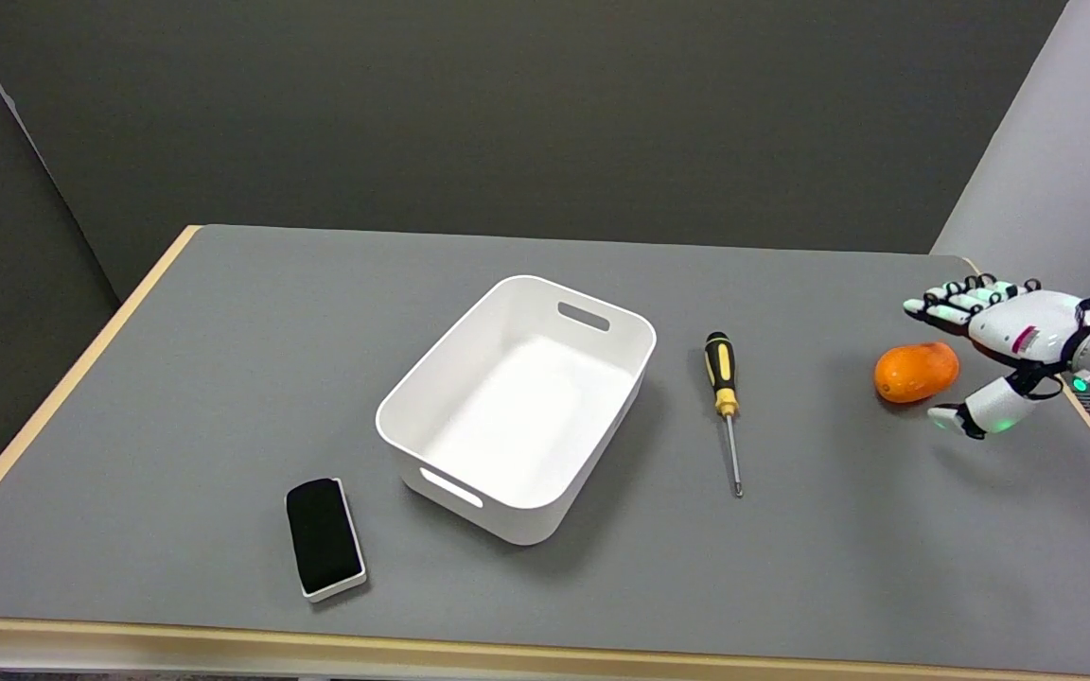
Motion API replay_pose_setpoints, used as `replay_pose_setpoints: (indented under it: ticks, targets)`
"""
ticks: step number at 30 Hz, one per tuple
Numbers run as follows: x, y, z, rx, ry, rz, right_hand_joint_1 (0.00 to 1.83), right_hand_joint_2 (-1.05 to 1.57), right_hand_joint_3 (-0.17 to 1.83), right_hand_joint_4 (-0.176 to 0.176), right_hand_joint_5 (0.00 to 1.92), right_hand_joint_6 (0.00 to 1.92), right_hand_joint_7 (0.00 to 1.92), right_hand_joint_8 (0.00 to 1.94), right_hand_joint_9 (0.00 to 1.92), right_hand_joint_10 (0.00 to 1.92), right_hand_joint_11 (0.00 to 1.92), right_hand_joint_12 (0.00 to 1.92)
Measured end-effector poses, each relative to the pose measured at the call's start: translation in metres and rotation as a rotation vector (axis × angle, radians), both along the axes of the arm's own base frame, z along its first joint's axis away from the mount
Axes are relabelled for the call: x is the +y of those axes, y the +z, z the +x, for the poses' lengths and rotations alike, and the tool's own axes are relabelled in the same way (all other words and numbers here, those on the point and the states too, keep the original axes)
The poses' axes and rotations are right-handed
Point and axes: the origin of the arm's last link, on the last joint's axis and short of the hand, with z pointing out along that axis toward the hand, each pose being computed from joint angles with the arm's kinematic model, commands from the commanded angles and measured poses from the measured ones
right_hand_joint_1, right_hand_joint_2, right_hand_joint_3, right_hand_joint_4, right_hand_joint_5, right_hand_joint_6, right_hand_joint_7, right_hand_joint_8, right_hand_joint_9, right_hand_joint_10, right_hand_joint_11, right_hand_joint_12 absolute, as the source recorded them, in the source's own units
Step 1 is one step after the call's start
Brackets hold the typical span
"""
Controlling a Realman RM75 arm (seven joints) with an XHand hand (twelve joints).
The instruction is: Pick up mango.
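An orange mango (pixel 916 371) lies on the grey table (pixel 223 378) near its right edge. My right hand (pixel 1004 350) hovers right beside it, reaching in from the right. Its fingers (pixel 957 301) stretch out above and behind the fruit, and the thumb (pixel 975 411) sits lower, in front of it. The hand is spread around the mango's right side with nothing held; whether it touches the fruit is unclear.
A white plastic bin (pixel 517 407) stands empty at the table's middle. A black-and-yellow screwdriver (pixel 723 397) lies between the bin and the mango. A black eraser block in a white frame (pixel 323 537) rests near the front edge.
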Motion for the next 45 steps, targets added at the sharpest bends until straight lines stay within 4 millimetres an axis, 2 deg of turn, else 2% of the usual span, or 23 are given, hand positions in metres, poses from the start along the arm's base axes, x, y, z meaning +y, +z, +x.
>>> replay_pose_setpoints:
  ticks: [10, 14, 19, 21, 23, 25, 27, 29, 30, 32, 34, 36, 38, 45]
  targets:
    - [-0.008, 0.007, -0.019, -0.018, -0.024, -0.007, 0.49, 0.48, 0.85, 0.063, 0.0, 0.0, 0.0, 0.0, 0.0, 0.0, 0.0, 0.34]
    - [-0.012, 0.008, -0.027, -0.028, -0.027, -0.004, 0.5, 0.49, 0.91, 0.058, 0.0, 0.0, 0.0, 0.0, 0.0, 0.01, 0.0, 0.32]
    - [-0.016, 0.008, -0.035, -0.044, -0.024, 0.004, 0.45, 0.52, 0.96, 0.045, 0.0, 0.02, 0.0, 0.02, 0.0, 0.22, 0.0, 0.4]
    - [-0.019, 0.007, -0.038, -0.052, -0.022, 0.009, 0.46, 0.6, 1.0, 0.053, 0.05, 0.2, 0.07, 0.2, 0.04, 0.38, 0.0, 0.52]
    - [-0.02, 0.006, -0.04, -0.059, -0.019, 0.015, 0.47, 0.67, 1.01, 0.06, 0.09, 0.4, 0.14, 0.31, 0.08, 0.49, 0.0, 0.55]
    - [-0.023, 0.005, -0.041, -0.066, -0.015, 0.021, 0.52, 0.82, 0.89, 0.077, 0.24, 0.72, 0.31, 0.39, 0.18, 0.52, 0.0, 0.64]
    - [-0.025, 0.004, -0.043, -0.072, -0.01, 0.026, 0.54, 0.84, 0.89, 0.08, 0.3, 0.86, 0.35, 0.45, 0.21, 0.55, 0.0, 0.69]
    - [-0.026, 0.003, -0.043, -0.077, -0.007, 0.03, 0.61, 0.88, 0.88, 0.099, 0.38, 1.02, 0.51, 0.72, 0.31, 0.68, 0.0, 0.83]
    - [-0.028, 0.002, -0.044, -0.08, -0.004, 0.034, 0.66, 0.96, 0.77, 0.119, 0.43, 1.18, 0.59, 0.86, 0.37, 0.76, 0.0, 0.9]
    - [-0.03, 0.001, -0.044, -0.083, -0.001, 0.039, 0.76, 1.24, 0.26, 0.169, 0.54, 1.66, 0.64, 1.03, 0.45, 0.91, 0.04, 0.97]
    - [-0.032, -0.001, -0.045, -0.087, 0.003, 0.045, 0.81, 1.21, 0.29, 0.127, 0.57, 1.63, 0.65, 1.41, 0.62, 1.18, 0.12, 1.15]
    - [-0.034, -0.002, -0.045, -0.09, 0.007, 0.049, 0.83, 1.2, 0.3, 0.115, 0.58, 1.61, 0.66, 1.49, 0.65, 1.23, 0.14, 1.2]
    - [-0.036, -0.003, -0.044, -0.092, 0.012, 0.054, 0.85, 1.19, 0.31, 0.089, 0.6, 1.6, 0.64, 1.68, 0.73, 1.32, 0.17, 1.27]
    - [-0.044, -0.008, -0.039, -0.093, 0.038, 0.076, 0.88, 1.16, 0.33, 0.083, 0.63, 1.57, 0.74, 1.83, 0.78, 1.41, 0.27, 1.33]
